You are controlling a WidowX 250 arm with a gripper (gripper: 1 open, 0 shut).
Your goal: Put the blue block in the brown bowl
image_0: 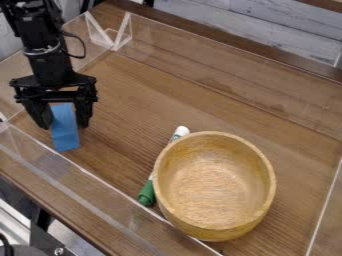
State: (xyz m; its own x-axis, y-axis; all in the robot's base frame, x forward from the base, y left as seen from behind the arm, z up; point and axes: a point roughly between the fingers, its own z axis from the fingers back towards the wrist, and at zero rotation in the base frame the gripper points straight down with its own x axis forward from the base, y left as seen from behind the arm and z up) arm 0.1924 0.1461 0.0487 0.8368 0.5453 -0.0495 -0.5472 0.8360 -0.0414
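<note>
The blue block [64, 130] lies on the wooden table at the left, a small bright-blue brick. My gripper [56, 107] hangs right over its far end, open, with one black finger on each side of the block's upper part. Whether the fingers touch the block I cannot tell. The brown bowl [214, 185] sits at the lower right, large, round and wooden, with nothing inside it.
A green-and-white marker pen [163, 165] lies against the bowl's left rim. Clear acrylic walls [80, 175] fence the table along the front and sides. A clear stand [114, 35] sits at the back left.
</note>
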